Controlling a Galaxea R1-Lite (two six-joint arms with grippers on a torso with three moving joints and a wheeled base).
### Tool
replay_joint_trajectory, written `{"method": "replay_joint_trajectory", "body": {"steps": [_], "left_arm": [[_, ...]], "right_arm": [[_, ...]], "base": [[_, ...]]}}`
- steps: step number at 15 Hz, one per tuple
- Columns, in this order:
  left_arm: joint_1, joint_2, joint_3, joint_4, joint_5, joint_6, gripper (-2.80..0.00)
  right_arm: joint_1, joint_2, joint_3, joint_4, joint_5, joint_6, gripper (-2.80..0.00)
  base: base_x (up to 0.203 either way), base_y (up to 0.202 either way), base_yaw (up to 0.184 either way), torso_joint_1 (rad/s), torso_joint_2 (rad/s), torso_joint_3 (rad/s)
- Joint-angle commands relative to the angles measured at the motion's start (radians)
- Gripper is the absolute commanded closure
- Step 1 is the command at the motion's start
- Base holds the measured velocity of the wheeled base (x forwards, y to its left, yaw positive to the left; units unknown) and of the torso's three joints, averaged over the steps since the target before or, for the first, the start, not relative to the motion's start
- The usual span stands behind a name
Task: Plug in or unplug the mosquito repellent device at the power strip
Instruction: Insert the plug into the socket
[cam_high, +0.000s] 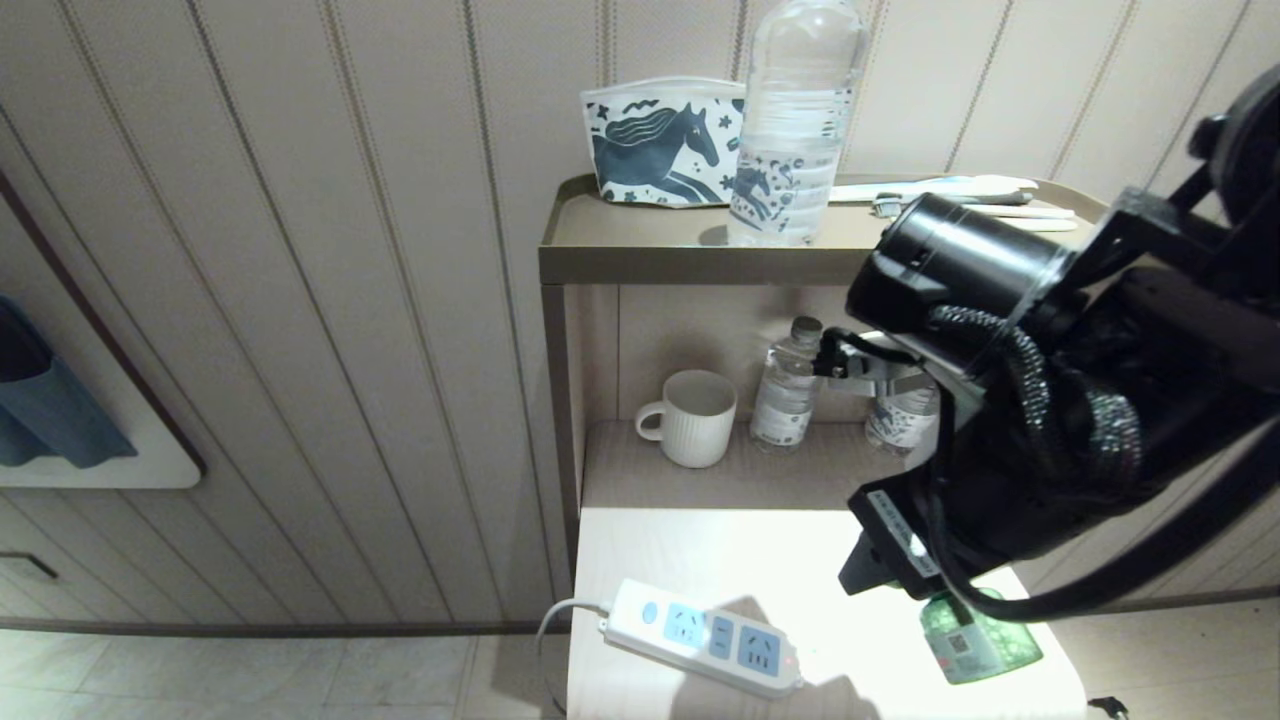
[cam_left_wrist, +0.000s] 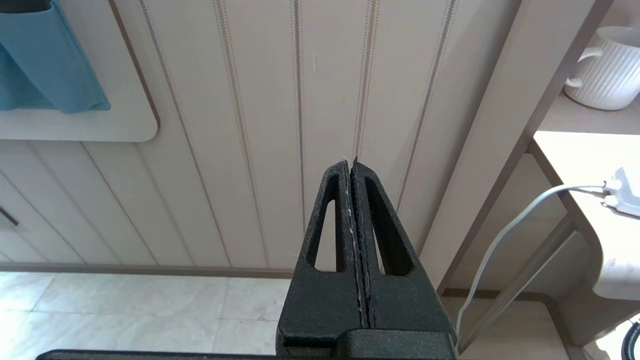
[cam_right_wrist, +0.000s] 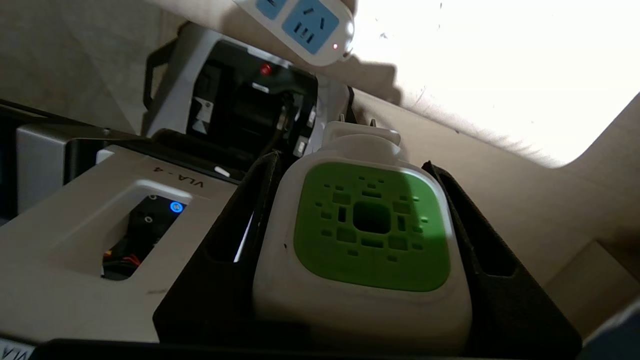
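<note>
Mosquito repellent device (cam_right_wrist: 367, 235) between right gripper (cam_right_wrist: 360, 170) fingers; power strip (cam_high: 703, 637) nearby, nothing plugged into it

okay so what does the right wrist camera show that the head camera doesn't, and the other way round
Only the right wrist view: the mosquito repellent device's white head with its green vented face and plug prongs, clamped between the right gripper's fingers, plus the robot's base below.

Only the head view: the shelf unit with the horse-print pouch, large water bottle, white mug, and the power strip's full length.

Both: the power strip with blue sockets and the device.
</note>
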Motion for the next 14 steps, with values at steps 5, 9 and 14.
{"method": "replay_joint_trajectory", "body": {"steps": [5,9,14], "left_arm": [[0.001,0.0,0.0,-0.001,0.0,0.0,0.0],[-0.001,0.0,0.0,-0.001,0.0,0.0,0.0],[-0.001,0.0,0.0,-0.001,0.0,0.0,0.0]], "right_arm": [[0.016,0.169,0.003,-0.09,0.032,0.042,0.0],[-0.013,0.204,0.007,-0.114,0.231,0.101,0.0],[-0.02,0.238,0.028,-0.114,0.192,0.151,0.0]], "base": [[0.0,0.0,0.0,0.0,0.0,0.0],[0.0,0.0,0.0,0.0,0.0,0.0],[0.0,0.0,0.0,0.0,0.0,0.0]]}}
